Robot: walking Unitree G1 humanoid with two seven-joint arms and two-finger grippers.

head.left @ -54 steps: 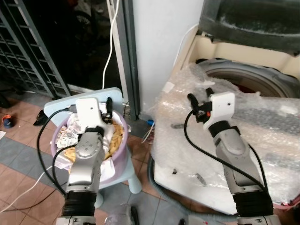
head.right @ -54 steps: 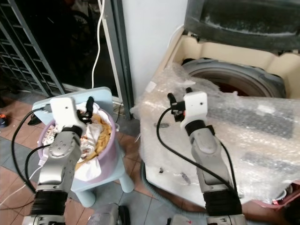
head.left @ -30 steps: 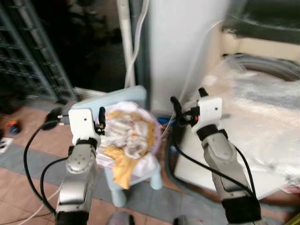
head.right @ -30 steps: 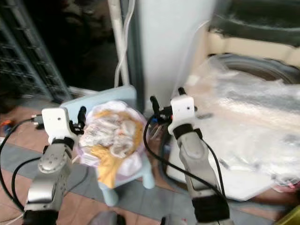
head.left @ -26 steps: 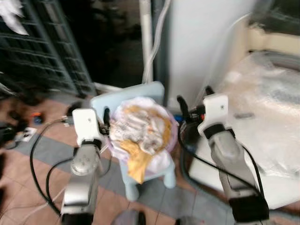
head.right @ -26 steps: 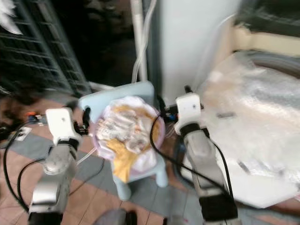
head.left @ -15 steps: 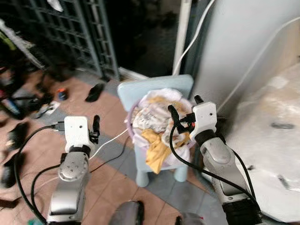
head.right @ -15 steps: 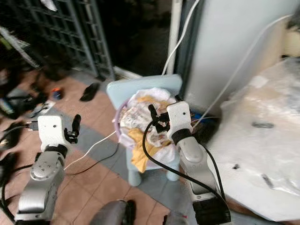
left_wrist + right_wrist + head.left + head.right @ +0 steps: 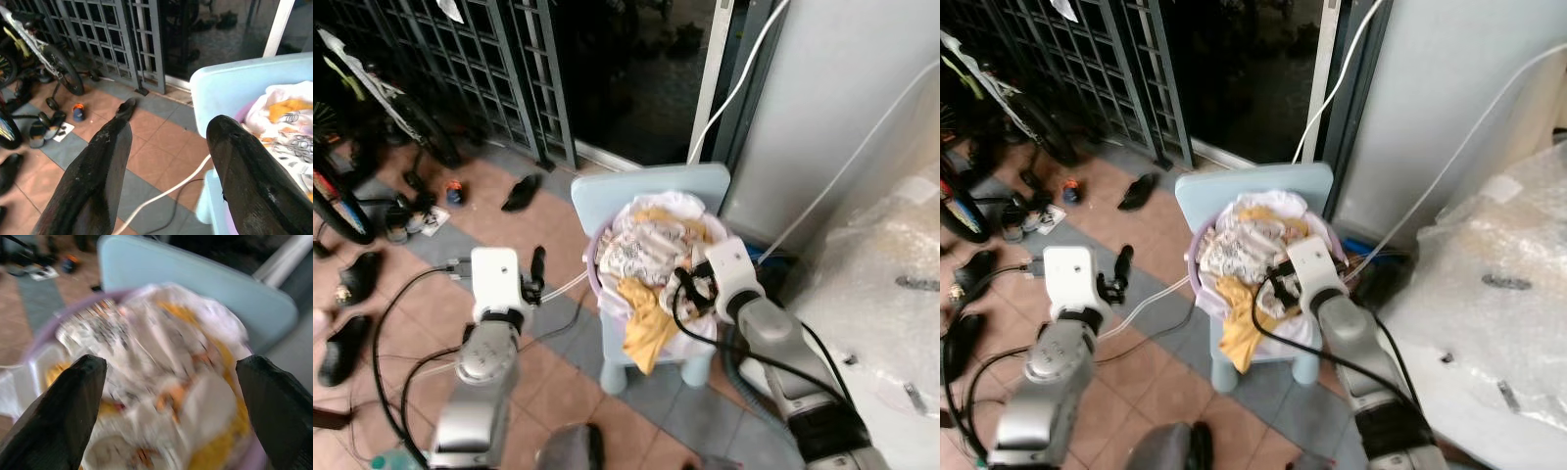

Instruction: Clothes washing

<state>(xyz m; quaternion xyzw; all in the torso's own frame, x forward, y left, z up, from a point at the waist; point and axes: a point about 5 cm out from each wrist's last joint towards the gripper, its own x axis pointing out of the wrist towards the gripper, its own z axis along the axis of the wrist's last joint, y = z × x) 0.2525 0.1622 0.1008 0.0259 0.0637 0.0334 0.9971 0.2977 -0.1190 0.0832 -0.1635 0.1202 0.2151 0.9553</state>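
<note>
a lavender basin heaped with clothes sits on a pale blue child's chair on the tiled floor, near the bubble-wrapped washing machine. a yellow garment spills over the basin's front rim. the right gripper hovers just above the heap, its two black fingers spread wide to either side of the pile and holding nothing; the right wrist view is blurred. the left gripper hangs over the floor left of the chair, apart from the basin, fingers parted and empty. a white cable runs across the tiles. shoes and a bicycle stand by the dark metal grille.
</note>
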